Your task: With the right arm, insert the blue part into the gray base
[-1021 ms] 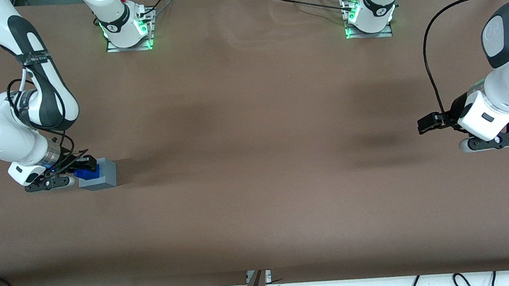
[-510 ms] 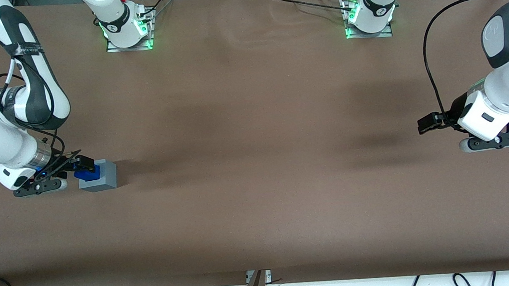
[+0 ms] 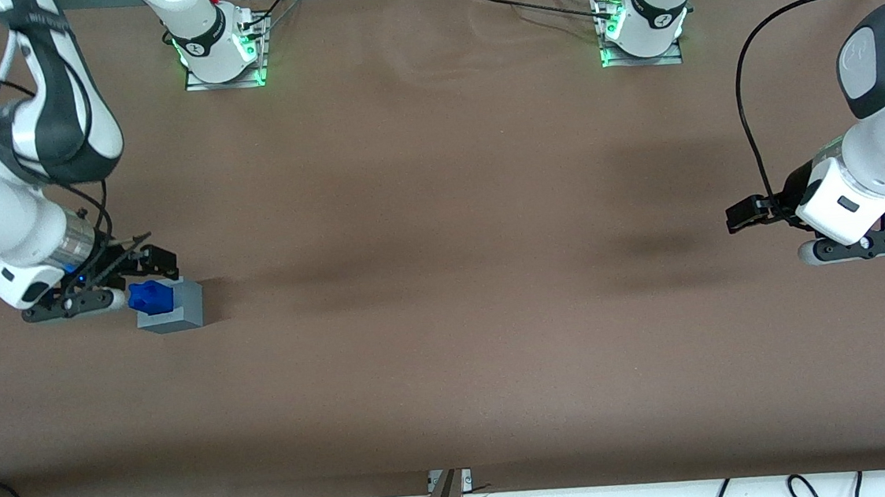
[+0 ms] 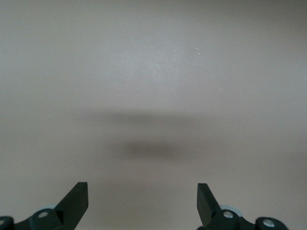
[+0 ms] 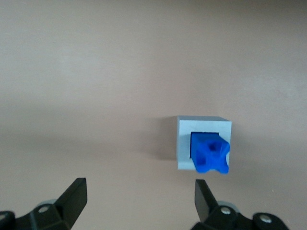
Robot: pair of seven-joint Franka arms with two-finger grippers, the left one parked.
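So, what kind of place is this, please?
Most likely a robotics lab bench. A brown table carries arm bases lit green, loose cables hang along its near edge, and the right arm, its tool open, is above a blue part sitting in a gray base.

I see the blue part (image 3: 151,297) seated in the gray base (image 3: 175,307) near the desk's (image 3: 446,295) working-arm end, my hand (image 3: 145,265) above, fingers apart.
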